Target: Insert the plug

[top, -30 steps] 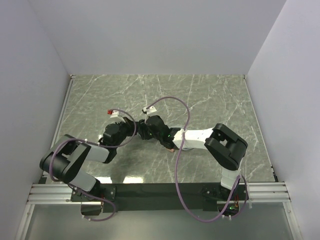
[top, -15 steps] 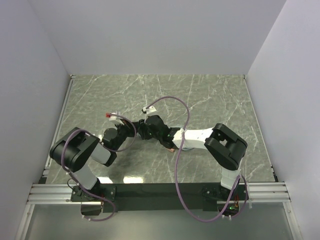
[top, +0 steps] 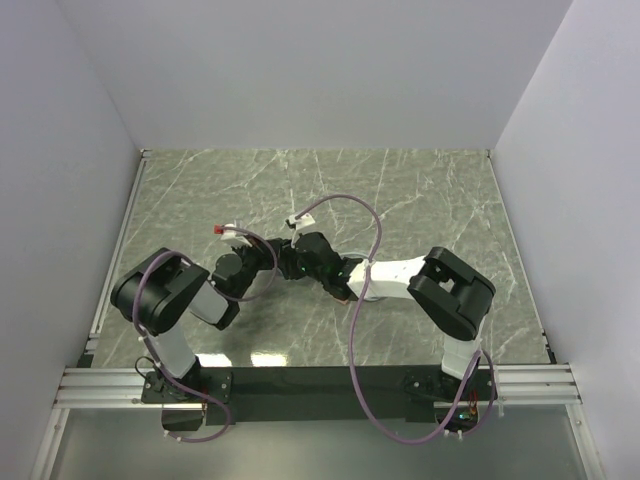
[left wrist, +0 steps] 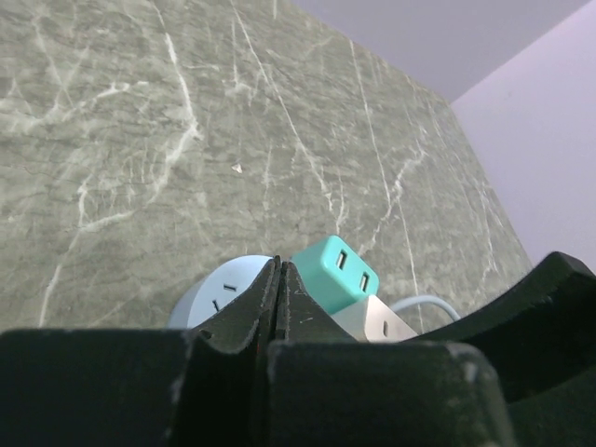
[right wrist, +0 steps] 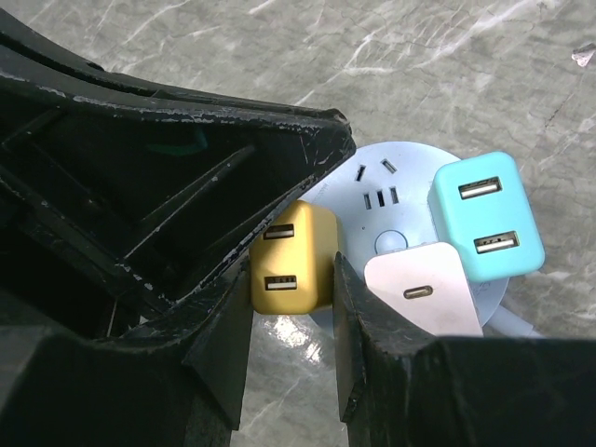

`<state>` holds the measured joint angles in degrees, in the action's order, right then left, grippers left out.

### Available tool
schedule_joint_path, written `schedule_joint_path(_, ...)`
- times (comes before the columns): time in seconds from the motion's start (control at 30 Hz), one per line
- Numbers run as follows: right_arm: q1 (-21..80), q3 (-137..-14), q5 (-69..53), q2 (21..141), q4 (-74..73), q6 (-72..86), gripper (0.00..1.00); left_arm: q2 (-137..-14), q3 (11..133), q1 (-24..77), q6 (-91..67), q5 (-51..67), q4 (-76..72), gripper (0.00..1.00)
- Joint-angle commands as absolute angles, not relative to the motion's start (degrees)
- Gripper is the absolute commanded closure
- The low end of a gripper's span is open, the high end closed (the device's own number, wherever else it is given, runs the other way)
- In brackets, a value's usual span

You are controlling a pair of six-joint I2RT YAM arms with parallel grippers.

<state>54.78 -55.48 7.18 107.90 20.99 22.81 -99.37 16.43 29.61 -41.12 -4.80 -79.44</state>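
Left pincer (left wrist: 279,272): has just closed fully, holding nothing, its arm reaching in close to the hub (right wrist: 396,182). Right pincer (right wrist: 291,317): unmoved, clamped on the yellow plug (right wrist: 291,265) at the hub's edge. Seating it likely falls to this arm alone.

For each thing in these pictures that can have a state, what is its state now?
socket hub: lying flat on the table, some slots free.
yellow plug: at the socket hub's edge, gripped; insertion unclear.
teal plug: standing on the socket hub, untouched.
white plug: standing on the socket hub, untouched.
left gripper: shut, empty.
right gripper: shut on the yellow plug.
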Motion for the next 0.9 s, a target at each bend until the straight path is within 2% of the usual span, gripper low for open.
schedule_joint_path(0.0, 57.04, -46.14, -12.57, 126.91, -9.40, 30.50, 1.00, -104.32, 14.94, 34.36, -40.34, 0.27, -62.57, 0.99)
schedule_joint_path(0.43, 58.80, -45.09, -14.32, 129.99, -9.49, 33.66, 1.00, -112.23, 15.20, 38.67, -41.75, 0.18, -66.36, 0.99)
schedule_joint_path(0.87, 60.55, -40.96, -17.22, 129.38, -6.77, 39.11, 1.00, -118.64, 18.72, 45.79, -41.40, -9.57, -64.69, 0.99)
